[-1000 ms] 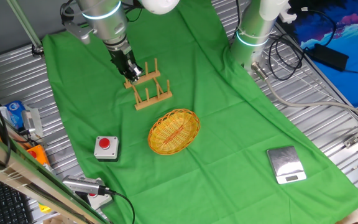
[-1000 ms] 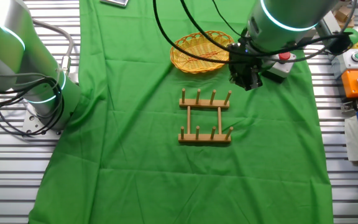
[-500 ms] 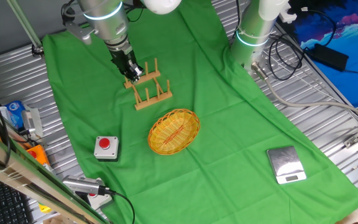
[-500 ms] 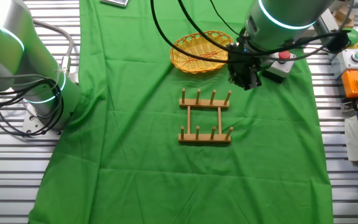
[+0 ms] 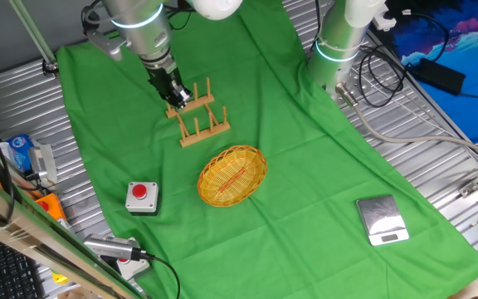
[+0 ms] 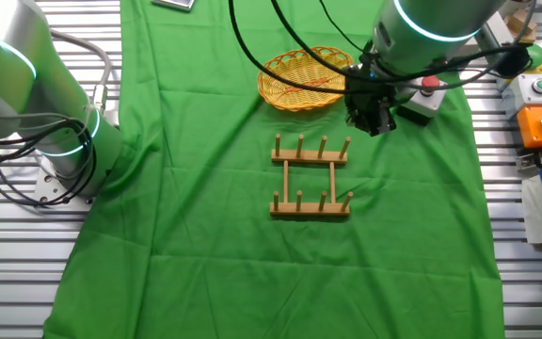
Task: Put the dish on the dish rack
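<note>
Table covered by a green cloth (image 5: 305, 166). Lying directly on the cloth: the dish rack (image 5: 197, 115), upright; the dish (image 5: 232, 174), flat, near the rack but apart from it; a red push-button box (image 5: 142, 197); a small silver scale (image 5: 382, 220).

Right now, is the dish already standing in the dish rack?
No, the dish lies flat on the green cloth, apart from the dish rack.

We see the gripper (image 5: 175, 95) hanging at the far-left end of the dish rack (image 5: 198, 116) on the green cloth (image 5: 305, 166), with the dish (image 5: 232, 174) lying flat nearer us and a red button box (image 5: 142, 197) to its left.
</note>
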You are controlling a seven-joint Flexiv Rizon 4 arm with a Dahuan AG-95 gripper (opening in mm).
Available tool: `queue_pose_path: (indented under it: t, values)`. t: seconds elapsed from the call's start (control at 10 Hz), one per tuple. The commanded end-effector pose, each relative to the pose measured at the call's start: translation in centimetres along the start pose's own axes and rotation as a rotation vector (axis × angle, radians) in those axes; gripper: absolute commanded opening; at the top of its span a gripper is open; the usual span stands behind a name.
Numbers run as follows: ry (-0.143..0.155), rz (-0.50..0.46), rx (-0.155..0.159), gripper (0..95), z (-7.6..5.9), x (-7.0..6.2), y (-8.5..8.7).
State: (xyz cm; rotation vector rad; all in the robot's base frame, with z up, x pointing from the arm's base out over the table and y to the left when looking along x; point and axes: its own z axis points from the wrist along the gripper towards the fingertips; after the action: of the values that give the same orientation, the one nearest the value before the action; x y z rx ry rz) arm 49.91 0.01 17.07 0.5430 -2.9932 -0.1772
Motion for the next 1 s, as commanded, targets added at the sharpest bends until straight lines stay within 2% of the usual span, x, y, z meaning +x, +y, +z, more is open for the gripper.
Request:
queue_pose_path:
  t: [0.1,0.3,0.6,1.0]
  values:
    - [0.041,-0.023,-0.016,0.0,-0.1,-0.9,1.1]
    - [0.038,0.017,0.004,0.0,0.9,-2.4,4.7]
    - [0.028,0.088,0.021,0.0,2.5,-4.0,8.9]
    - [0.019,0.148,0.044,0.0,5.0,-5.7,12.8]
